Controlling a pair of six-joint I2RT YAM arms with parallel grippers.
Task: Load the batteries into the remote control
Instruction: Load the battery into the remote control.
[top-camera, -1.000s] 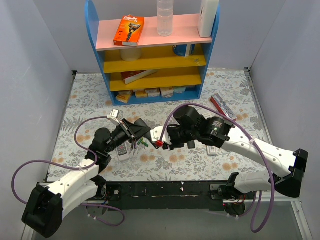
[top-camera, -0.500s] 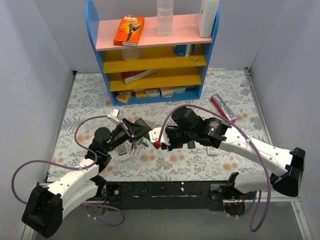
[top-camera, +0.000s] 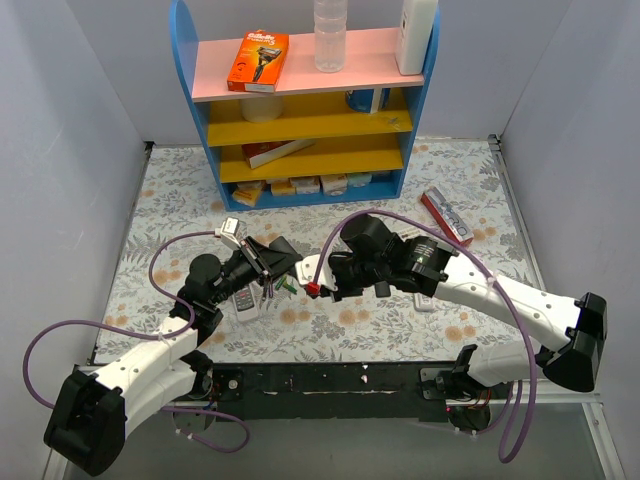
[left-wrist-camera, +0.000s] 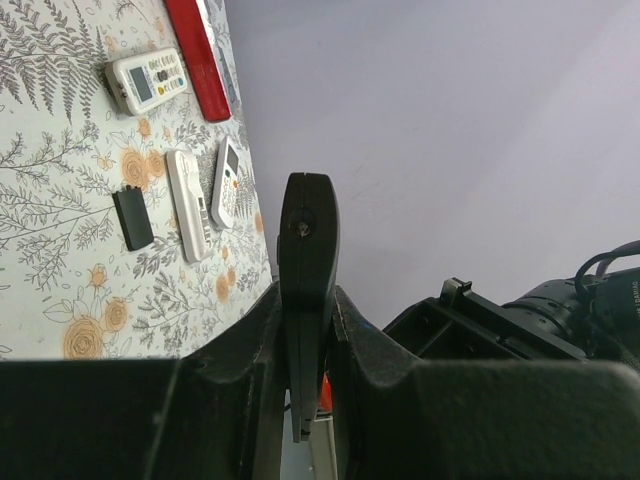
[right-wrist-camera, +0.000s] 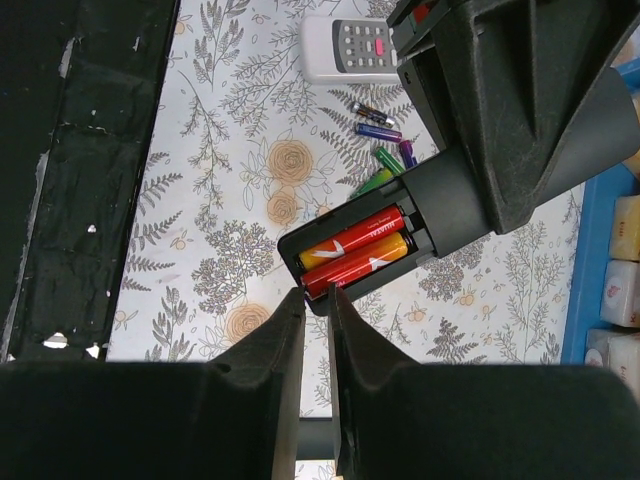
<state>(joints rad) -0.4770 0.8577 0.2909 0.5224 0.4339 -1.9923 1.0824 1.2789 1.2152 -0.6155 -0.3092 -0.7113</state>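
My left gripper (top-camera: 278, 262) is shut on the slim black remote control (left-wrist-camera: 308, 250) and holds it edge-on above the table. In the right wrist view its open battery compartment (right-wrist-camera: 355, 250) holds two red-orange batteries (right-wrist-camera: 350, 240) side by side. My right gripper (right-wrist-camera: 316, 295) has its fingertips at the compartment's near end, by the end of the lower battery. Its fingers are a narrow gap apart with nothing between them. Loose purple and green batteries (right-wrist-camera: 382, 150) lie on the table below the remote. They also show in the top view (top-camera: 288, 286).
A grey-white remote (right-wrist-camera: 352, 45) lies near the loose batteries. The left wrist view shows a display remote (left-wrist-camera: 148, 80), a red box (left-wrist-camera: 200, 50), two white remotes (left-wrist-camera: 188, 205) and a small black cover (left-wrist-camera: 132, 218). A blue shelf unit (top-camera: 310, 110) stands at the back.
My right gripper has shifted slightly left, closer against the end of the remote. The left arm has held still with the remote.
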